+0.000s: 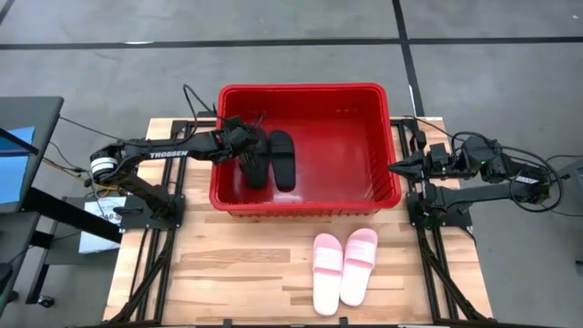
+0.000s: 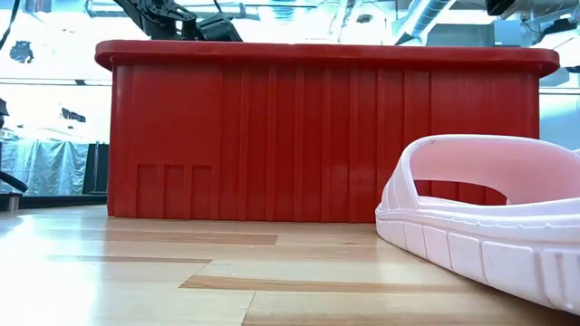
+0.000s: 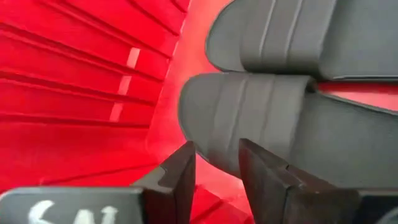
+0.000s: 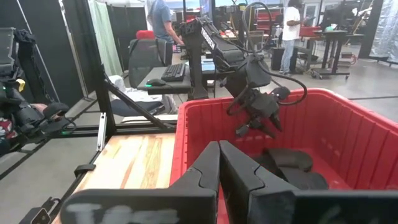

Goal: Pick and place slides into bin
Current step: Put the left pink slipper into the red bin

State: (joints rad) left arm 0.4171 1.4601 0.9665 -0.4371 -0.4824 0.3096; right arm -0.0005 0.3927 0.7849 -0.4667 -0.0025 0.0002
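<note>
Two black slides (image 1: 283, 159) (image 1: 254, 169) lie side by side on the floor of the red bin (image 1: 301, 88), in its left half. My left gripper (image 1: 248, 148) hangs inside the bin just above the left black slide (image 3: 280, 124), fingers open and pointing down; the right wrist view shows it (image 4: 258, 124) clear of the slides (image 4: 292, 163). Two pink slides (image 1: 328, 271) (image 1: 359, 264) lie soles down on the table in front of the bin. My right gripper (image 1: 393, 168) is shut and empty beside the bin's right rim.
The bin (image 2: 326, 136) fills the table's far middle; its right half is bare red floor. One pink slide (image 2: 489, 235) lies close to the low camera. Bare wooden table (image 1: 228, 273) lies at the near left. People and desks show in the room behind (image 4: 161, 25).
</note>
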